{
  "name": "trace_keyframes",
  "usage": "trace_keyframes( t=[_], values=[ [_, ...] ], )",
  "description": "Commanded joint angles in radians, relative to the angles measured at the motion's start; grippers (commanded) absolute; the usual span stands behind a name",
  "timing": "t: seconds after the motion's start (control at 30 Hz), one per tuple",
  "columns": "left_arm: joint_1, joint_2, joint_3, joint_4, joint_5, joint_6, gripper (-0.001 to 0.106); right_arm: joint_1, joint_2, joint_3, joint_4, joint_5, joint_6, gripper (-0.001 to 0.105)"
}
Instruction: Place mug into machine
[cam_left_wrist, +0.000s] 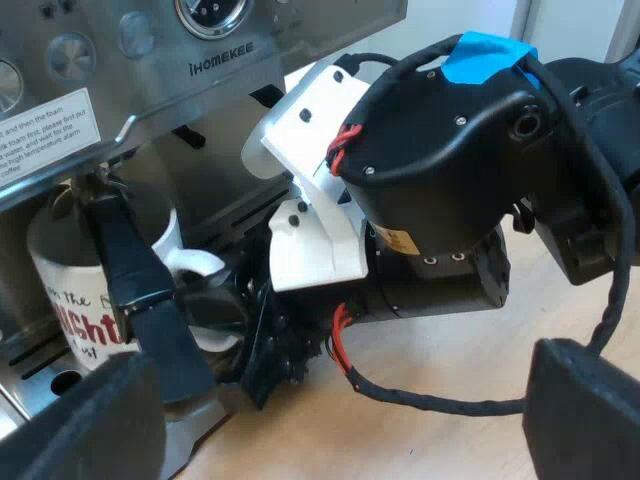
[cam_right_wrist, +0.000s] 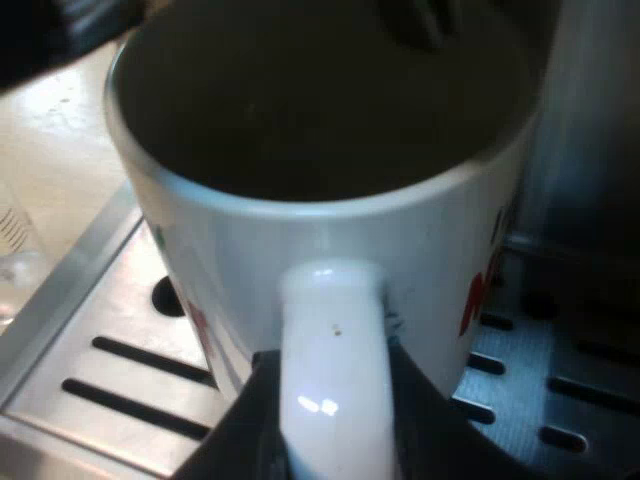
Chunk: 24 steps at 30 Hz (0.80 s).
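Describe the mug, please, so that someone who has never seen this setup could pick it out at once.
Start at the steel espresso machine and look under its front, at the slotted metal drip tray. The mug is there, its handle pinched by the right gripper. It is white with red lettering, unlike the clear measuring glass beside the tray.

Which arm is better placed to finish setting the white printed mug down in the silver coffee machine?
Right. The right gripper is clamped on the handle of the white ceramic mug, at the slotted metal drip tray. The left gripper hangs open and apart from it, holding nothing.
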<state>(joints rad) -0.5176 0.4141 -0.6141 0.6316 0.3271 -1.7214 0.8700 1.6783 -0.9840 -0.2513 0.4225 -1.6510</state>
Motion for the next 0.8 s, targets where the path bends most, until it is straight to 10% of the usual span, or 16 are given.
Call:
trace_keyframes(
  t=[0.03,0.3,0.5,0.8],
  values=[
    [-0.003,-0.001,0.0,-0.005,0.006,-0.006,0.079,-0.006,-0.009,-0.017,-0.06,0.002,-0.032,0.0],
    [-0.003,-0.001,0.0,-0.005,0.006,-0.006,0.079,-0.006,-0.009,-0.017,-0.06,0.066,-0.036,0.005],
    [-0.003,-0.001,0.0,-0.005,0.006,-0.006,0.079,-0.006,-0.009,-0.017,-0.06,0.072,-0.036,0.046],
    [-0.003,-0.001,0.0,-0.005,0.006,-0.006,0.079,-0.002,-0.019,-0.017,-0.06,0.072,-0.036,0.049]
  ],
)
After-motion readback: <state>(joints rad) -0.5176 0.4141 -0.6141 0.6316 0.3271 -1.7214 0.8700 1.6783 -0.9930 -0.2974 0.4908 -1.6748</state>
